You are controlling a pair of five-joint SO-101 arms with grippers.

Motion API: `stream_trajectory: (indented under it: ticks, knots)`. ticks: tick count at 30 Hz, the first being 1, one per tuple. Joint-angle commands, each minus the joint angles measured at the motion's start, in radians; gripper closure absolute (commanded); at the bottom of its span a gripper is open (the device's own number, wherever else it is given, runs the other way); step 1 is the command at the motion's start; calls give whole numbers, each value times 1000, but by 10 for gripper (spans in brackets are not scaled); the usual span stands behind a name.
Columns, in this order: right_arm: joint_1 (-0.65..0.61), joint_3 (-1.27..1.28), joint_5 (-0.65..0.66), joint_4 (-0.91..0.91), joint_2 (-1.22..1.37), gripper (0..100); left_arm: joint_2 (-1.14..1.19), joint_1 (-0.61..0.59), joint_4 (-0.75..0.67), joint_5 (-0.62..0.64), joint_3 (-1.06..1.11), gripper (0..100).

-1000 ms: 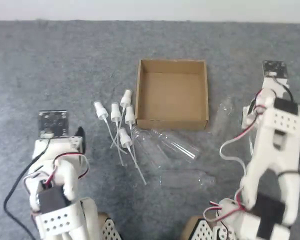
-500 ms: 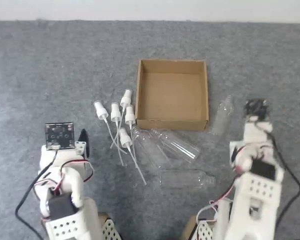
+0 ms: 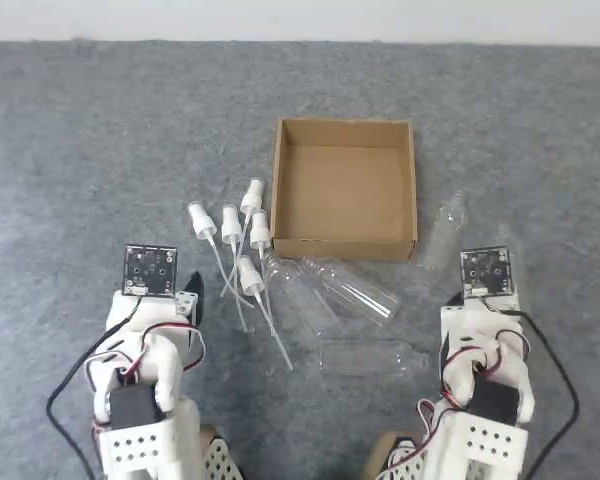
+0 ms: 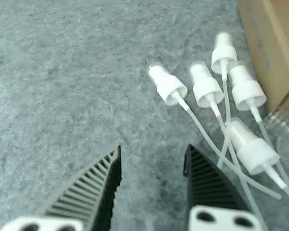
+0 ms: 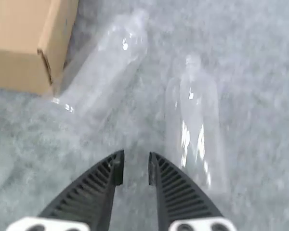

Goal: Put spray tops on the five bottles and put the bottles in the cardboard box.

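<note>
The left gripper (image 4: 152, 156) is released: its two black jaws stand wide apart with nothing between them, only the grey cloth (image 4: 62, 72) of the table below. Just ahead of the jaws lie the five white spray tops (image 4: 204, 87), close together, with their thin tubes crossing each other. Beyond them is a side wall of the cardboard box (image 4: 272, 43). The neck of one of the bottles (image 4: 285, 127) shows beside the nearest spray top.

The right gripper (image 5: 135, 161) also grasps nothing, and its jaws are apart by only a narrow gap. Ahead of it, two clear bottles lie on the cloth without tops. The near bottle (image 5: 195, 120) lies just past the jaw tips. The far bottle (image 5: 103, 62) has its base at the corner of the box.

In the high view the box stands open in the middle of the table, and all bottles lie outside it. The spray tops are beside its front left corner. A pair of bottles (image 3: 325, 290) lies slantwise, side by side, just in front of its front wall. A lone bottle (image 3: 370, 357) lies flat between the two arms. The near bottle is very faint here, beside the right arm's camera board, so I cannot place it exactly.
</note>
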Motion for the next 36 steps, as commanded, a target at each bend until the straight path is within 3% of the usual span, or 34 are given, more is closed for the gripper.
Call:
stream_trajectory:
  ticks: [1, 8, 13, 36]
  knots:
    - [5, 18, 17, 85, -102, 950, -25, -2, 86, 14, -7, 800]
    - [8, 18, 17, 116, -58, 950, -25, -2, 187, 12, -7, 800]
    - [10, 18, 15, 328, -65, 950, -25, -2, 189, 14, -7, 800]
    - [8, 18, 17, 329, -77, 951, -25, 0, 189, 14, -7, 800]
